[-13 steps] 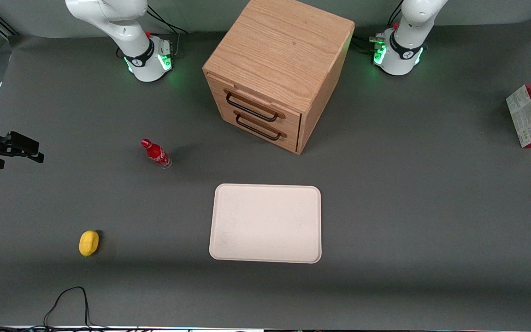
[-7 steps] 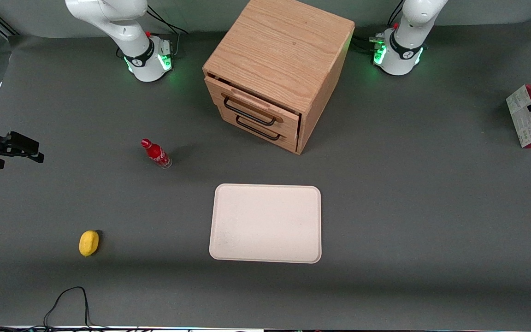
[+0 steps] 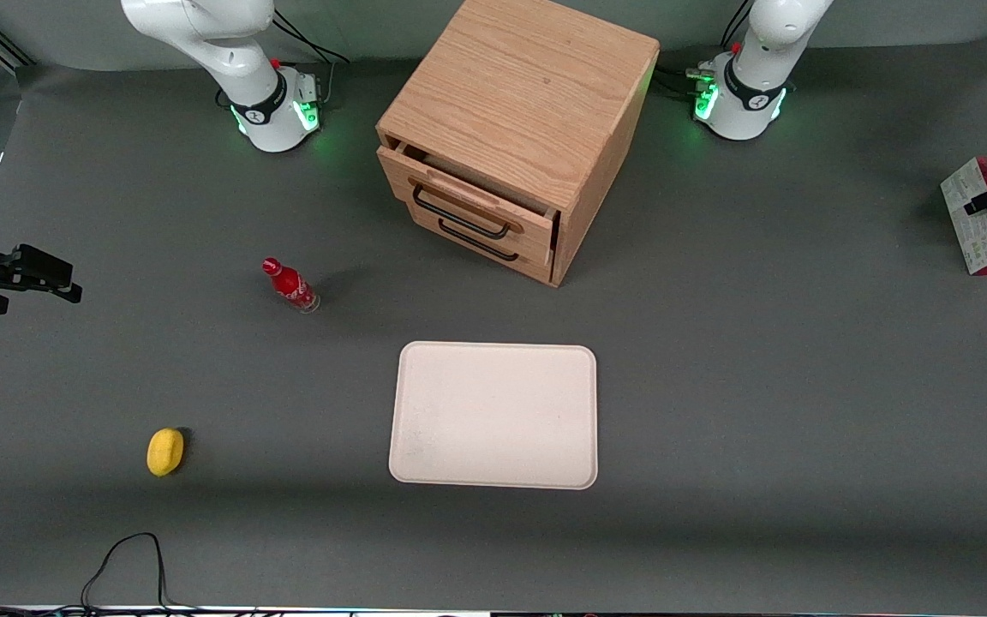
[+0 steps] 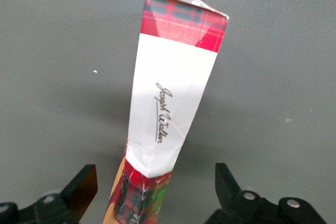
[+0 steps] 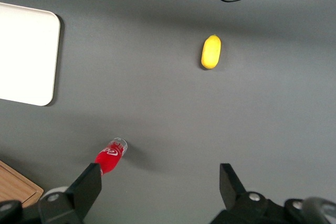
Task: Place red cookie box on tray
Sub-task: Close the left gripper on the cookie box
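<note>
The hand (image 4: 152,187) has come down over the box (image 3: 982,218) during the last second and now straddles it, fingers spread wide, one either side of the narrow upper face. Nothing is gripped yet. The cabinet's top drawer (image 3: 468,206) has slid partly out.

The box stands at the working arm's end of the table (image 3: 759,386), at 2 o'clock from the tray (image 3: 493,416) and well apart.

Judgement: further descent and closure come next. The cabinet (image 3: 515,128), bottle (image 3: 290,286) and lemon (image 3: 165,452) lie off the transfer path.
</note>
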`<state>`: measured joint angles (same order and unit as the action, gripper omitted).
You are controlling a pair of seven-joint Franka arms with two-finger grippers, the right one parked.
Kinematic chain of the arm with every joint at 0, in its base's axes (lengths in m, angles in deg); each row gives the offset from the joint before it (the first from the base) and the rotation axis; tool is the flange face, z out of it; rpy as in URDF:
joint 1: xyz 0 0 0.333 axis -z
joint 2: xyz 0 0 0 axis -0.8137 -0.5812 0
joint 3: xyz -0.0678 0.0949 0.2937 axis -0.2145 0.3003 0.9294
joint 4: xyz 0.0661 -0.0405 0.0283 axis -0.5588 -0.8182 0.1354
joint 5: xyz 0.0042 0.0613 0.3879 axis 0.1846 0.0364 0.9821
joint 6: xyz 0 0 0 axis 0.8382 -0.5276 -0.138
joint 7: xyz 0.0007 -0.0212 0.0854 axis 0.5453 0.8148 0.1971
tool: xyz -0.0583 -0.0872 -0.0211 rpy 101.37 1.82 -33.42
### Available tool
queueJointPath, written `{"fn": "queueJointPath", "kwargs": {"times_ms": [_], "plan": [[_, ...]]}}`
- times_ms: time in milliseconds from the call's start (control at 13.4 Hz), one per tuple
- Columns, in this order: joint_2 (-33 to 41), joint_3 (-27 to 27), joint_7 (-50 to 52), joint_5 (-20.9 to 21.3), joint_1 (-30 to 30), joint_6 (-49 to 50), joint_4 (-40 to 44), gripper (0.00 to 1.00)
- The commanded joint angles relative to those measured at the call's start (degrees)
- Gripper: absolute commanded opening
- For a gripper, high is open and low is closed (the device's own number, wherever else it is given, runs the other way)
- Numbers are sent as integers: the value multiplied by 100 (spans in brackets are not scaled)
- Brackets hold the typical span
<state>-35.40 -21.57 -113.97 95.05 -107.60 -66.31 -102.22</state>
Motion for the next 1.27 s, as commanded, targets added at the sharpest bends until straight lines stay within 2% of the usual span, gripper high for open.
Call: {"fn": "queueJointPath", "kwargs": {"times_ms": [0,75,149,224,299,374,971,1195], "plan": [[3,-48,-99,39,-74,-85,-18,100],[3,-48,-99,39,-74,-85,-18,100],[3,-48,-99,39,-74,-85,-18,94],[3,-48,-108,39,-74,-85,-18,69],[-6,-48,-221,56,-74,-85,-18,22],[-15,-48,-379,56,-92,-85,0,0],[116,-57,-424,56,-22,55,70,0],[441,-119,-363,56,240,1036,577,0]]}}
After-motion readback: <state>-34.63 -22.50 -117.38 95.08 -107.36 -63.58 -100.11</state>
